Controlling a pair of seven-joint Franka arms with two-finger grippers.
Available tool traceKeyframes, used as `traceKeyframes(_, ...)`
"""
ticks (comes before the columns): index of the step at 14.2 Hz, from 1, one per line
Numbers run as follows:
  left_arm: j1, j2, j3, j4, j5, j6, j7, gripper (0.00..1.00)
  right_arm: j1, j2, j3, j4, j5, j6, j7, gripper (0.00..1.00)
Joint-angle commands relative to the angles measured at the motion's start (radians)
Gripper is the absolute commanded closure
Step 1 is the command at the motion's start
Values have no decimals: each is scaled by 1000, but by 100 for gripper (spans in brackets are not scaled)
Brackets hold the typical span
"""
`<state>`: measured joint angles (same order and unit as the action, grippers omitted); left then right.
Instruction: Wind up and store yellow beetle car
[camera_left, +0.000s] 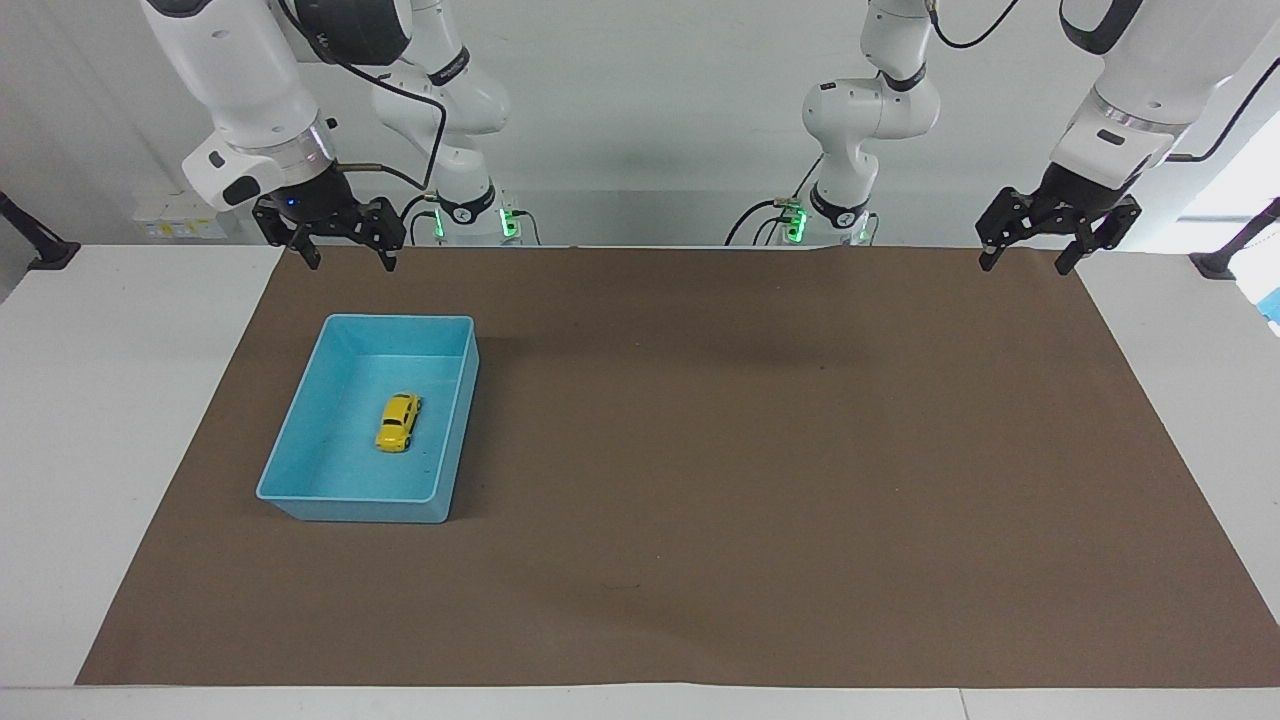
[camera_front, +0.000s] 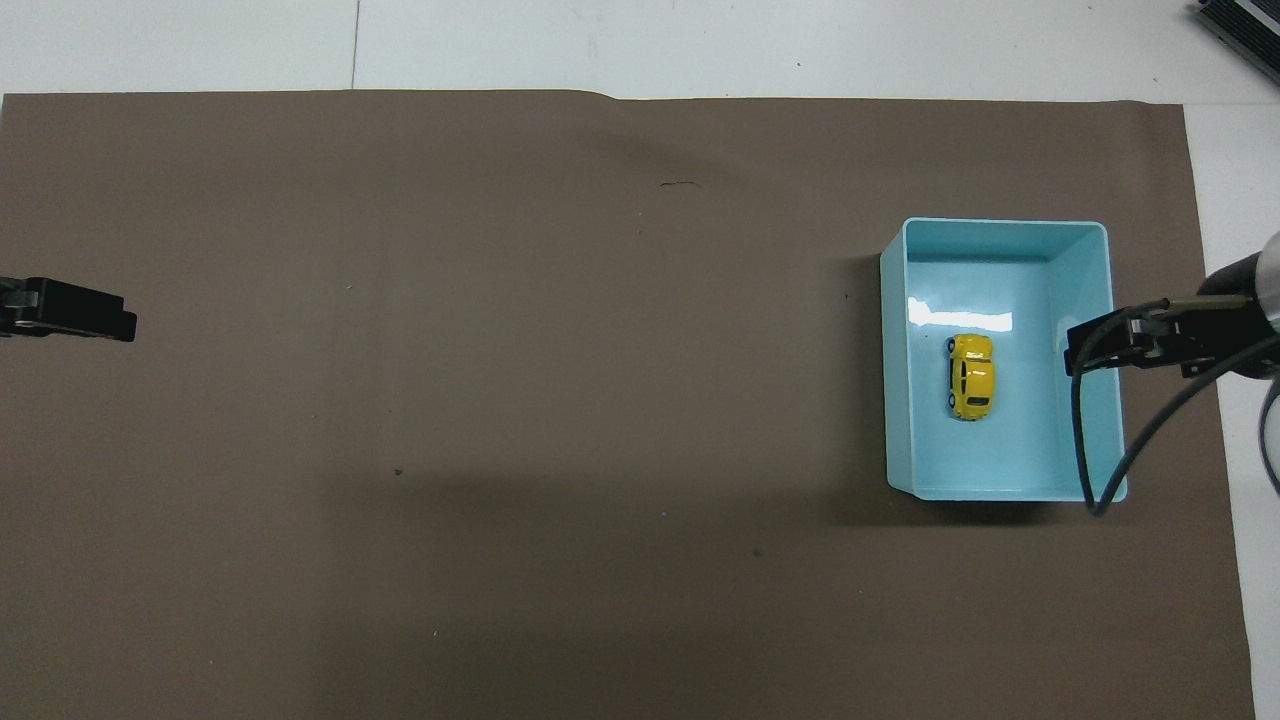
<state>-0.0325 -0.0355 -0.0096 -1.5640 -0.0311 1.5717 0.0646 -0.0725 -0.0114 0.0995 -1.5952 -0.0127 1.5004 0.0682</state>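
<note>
Yellow beetle car (camera_left: 399, 422) inside blue bin (camera_left: 291, 432), on its wheels, untouched by either hand.

Bin seated on brown mat (camera_left: 760, 450), toward the right arm's end of the counter (camera_left: 110, 400), closer to the outer edge than to the robots' edge. Car at mid-floor, clear of all four walls, lengthwise along the bin; judged stored as the task requires. Winding not verifiable from present state. Right hand (camera_left: 342, 258) raised over the bin, fingers spread, holding nothing; held well above the bin, presumably to leave the car undisturbed. Left hand (camera_left: 1030, 260) likewise raised over the mat's opposite end, about midway along, fingers apart, empty, waiting. Task judged at or near completion.
</note>
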Motion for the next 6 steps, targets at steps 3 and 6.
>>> traceKeyframes(3, 11, -6, -7, 7, 13, -21, 6, 0, -13, -4, 6, -8, 33, 17, -25, 0)
traceKeyframes(6, 11, -6, -7, 8, 13, -21, 6, 0, -12, -4, 6, -8, 34, 17, -25, 0)
